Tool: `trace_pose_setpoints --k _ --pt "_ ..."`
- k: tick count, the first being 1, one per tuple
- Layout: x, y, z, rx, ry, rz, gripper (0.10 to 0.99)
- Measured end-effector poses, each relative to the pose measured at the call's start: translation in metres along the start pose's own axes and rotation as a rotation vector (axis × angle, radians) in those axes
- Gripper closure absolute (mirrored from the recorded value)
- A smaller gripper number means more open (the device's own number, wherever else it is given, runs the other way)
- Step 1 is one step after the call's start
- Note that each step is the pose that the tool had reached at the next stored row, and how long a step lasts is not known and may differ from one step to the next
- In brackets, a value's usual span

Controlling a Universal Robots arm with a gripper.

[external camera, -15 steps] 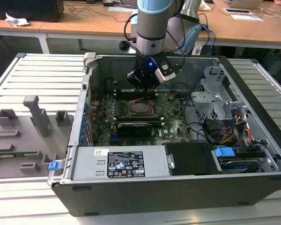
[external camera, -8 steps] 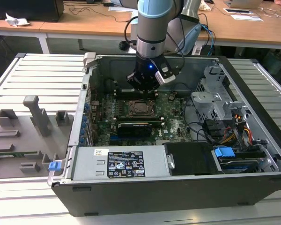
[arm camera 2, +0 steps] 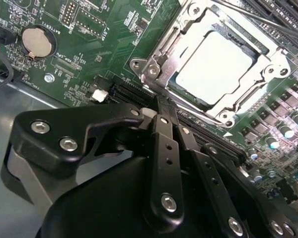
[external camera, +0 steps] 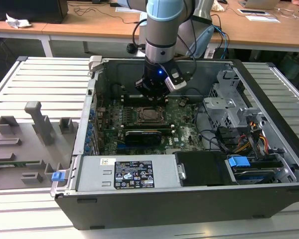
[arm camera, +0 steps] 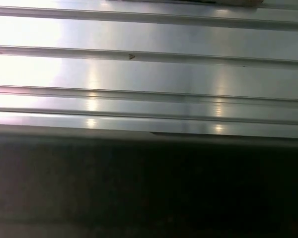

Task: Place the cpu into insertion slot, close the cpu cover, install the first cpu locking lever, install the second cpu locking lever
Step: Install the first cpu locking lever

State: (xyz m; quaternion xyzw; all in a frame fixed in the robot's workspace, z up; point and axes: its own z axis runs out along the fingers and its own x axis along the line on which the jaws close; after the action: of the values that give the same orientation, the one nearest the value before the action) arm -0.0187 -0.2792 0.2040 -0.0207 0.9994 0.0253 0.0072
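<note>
One cpu (arm camera 2: 214,67) — seated, cover (arm camera 2: 198,29) down.

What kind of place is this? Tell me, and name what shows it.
Probably a robotics lab or workshop: an open computer case lies on a slotted aluminium table under the robot arm, with wooden desks behind it carrying cables and papers.

Pale square metal-topped cpu (arm camera 2: 214,67): seated flat in the motherboard's silver-framed insertion slot (external camera: 150,114), thin silver cover frame (arm camera 2: 268,69) closed over it.
</note>
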Motion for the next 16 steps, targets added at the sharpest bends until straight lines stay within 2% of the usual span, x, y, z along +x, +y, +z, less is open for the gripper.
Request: trace_pose_setpoints --k 12,14,16 --pt "-0.0008 0.0000 0.0023 0.001 -0.0004 0.000 0.980" --pt "-0.0009 0.0001 0.0004 0.001 -0.0006 0.000 0.980" --pt "-0.0010 0.0004 -0.0052 0.001 -0.0005 0.000 0.980"
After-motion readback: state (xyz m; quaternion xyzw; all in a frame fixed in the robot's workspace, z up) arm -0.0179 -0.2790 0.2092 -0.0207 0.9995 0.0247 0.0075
